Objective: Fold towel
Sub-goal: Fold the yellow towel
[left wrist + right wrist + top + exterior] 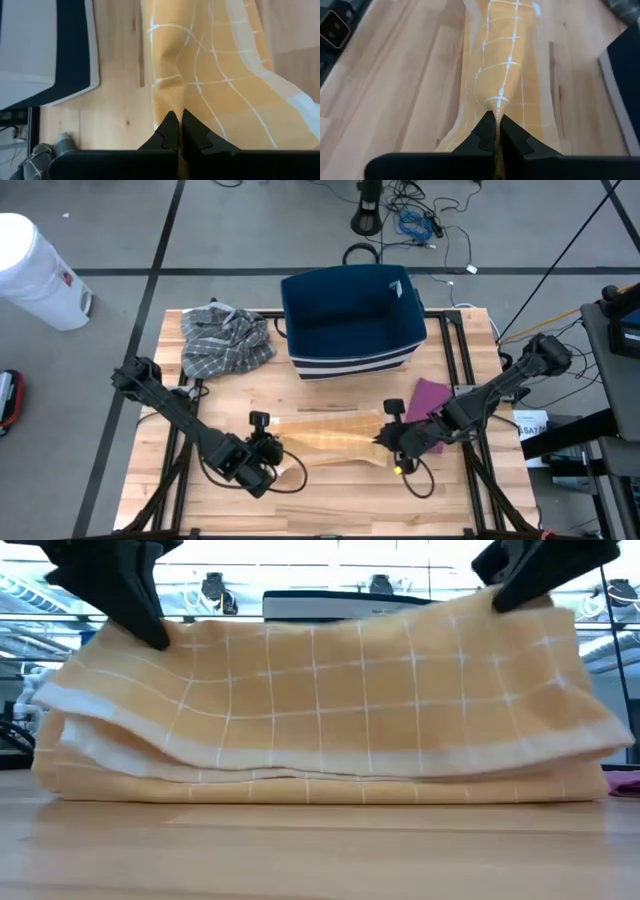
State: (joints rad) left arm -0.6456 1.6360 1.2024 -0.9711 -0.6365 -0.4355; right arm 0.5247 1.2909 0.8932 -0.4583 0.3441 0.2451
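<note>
A yellow towel (325,438) with a white grid runs left to right across the table's near middle. In the low view the towel (330,710) hangs between both grippers like a sagging sheet, and its folded lower layers rest on the wood. My left gripper (270,448) is shut on its left end. My right gripper (388,442) is shut on its right end. My left gripper pinches a bunched bit of the towel's upper left edge (172,97) between its two fingers, coming slanting down from the left. That end is raised off the table and the cloth sags toward the middle. How many layers it has, I cannot tell. My right gripper pinches the towel's upper right edge (499,102) between its two fingers, slanting down from the right. The cloth puckers at the fingertips. That end (520,615) is held up while the lower part lies on the table.
A dark blue basket (350,320) stands at the far middle. A grey plaid cloth (225,340) lies crumpled at the far left. A purple cloth (430,400) lies right of the towel, under the right arm. Bare wood shows along the near edge.
</note>
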